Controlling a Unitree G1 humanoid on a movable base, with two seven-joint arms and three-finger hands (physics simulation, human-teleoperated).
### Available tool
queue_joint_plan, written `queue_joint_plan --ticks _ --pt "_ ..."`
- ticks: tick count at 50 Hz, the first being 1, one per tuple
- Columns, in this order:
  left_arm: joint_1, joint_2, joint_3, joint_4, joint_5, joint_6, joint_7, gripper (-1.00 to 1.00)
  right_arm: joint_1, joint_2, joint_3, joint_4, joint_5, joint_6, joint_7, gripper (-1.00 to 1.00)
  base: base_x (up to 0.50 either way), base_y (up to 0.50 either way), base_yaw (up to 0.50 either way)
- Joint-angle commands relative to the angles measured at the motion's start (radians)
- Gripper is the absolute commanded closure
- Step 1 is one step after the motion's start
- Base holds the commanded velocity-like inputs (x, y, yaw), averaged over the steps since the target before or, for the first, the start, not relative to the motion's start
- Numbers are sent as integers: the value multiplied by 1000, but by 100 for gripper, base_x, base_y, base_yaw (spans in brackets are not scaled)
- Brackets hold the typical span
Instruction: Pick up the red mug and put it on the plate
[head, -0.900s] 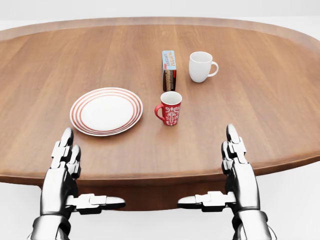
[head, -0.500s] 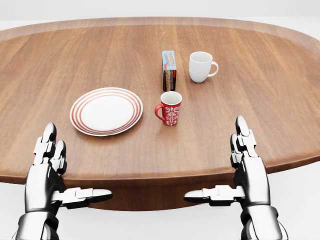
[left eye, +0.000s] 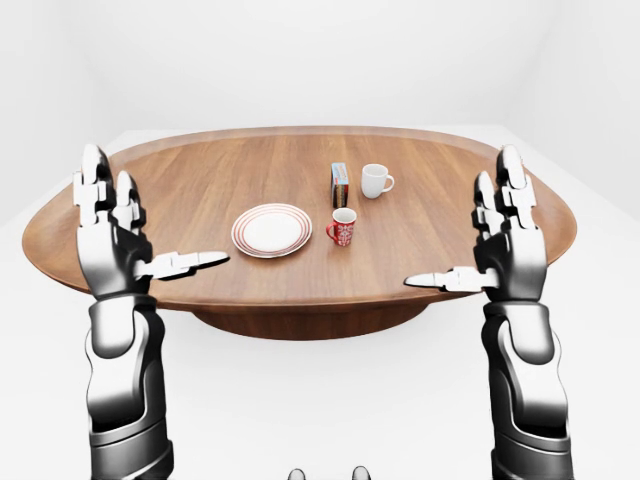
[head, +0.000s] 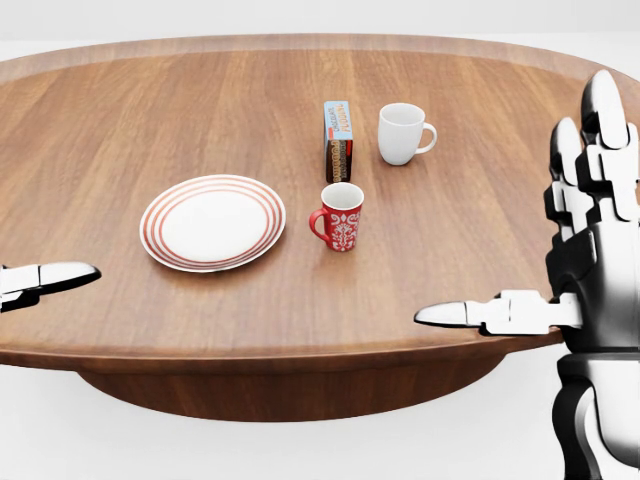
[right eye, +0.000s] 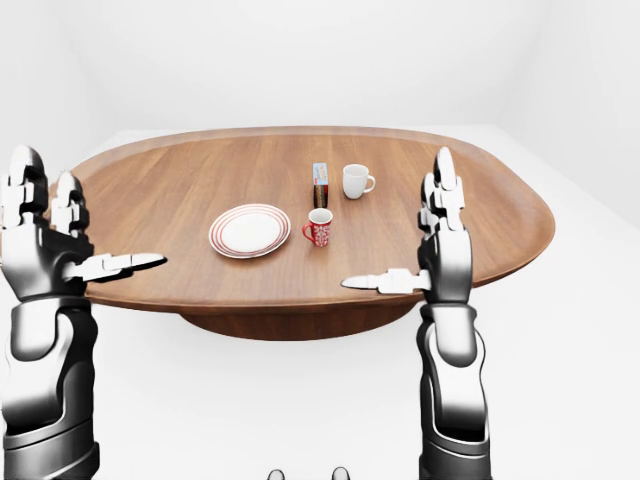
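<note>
The red mug (head: 340, 217), patterned in white, stands upright near the middle of the wooden table (head: 150, 120), handle to the left. Just left of it lies the white plate (head: 212, 222) with red rings, nothing on it. My right hand (head: 515, 215) is raised at the right of the head view, fingers up and thumb pointing left, open and holding nothing, well right of the mug. My left hand (left eye: 160, 210) is raised the same way at the left of the left-eye view, open. In the head view only its thumb (head: 45, 278) shows at the left edge.
A white mug (head: 402, 133) and a small upright box (head: 338, 140) stand just above the red mug in the head view. The table's near edge (head: 300, 360) runs across the bottom. White floor and walls surround the table.
Both hands have risen and spread outward: the left has slid almost out of the head view's left edge, the right has moved up and to the right. Mug and plate are unmoved.
</note>
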Motion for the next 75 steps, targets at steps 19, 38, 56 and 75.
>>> queue_joint_plan --ticks 19,38,56,75 --pt "-205 230 118 34 -131 0 75 -100 -204 -141 -113 -24 62 0 -20 -100 8 4 0" --pt "-210 224 107 33 -129 0 74 -100 -224 -150 -108 -18 68 0 -32 -100 29 13 0" --pt "-198 227 121 9 -135 0 71 -100 -215 -148 -105 -9 59 0 -26 -100 24 11 0" --pt "-201 229 121 6 -133 0 69 -100 -229 -160 -112 2 57 0 -19 -100 24 11 0"
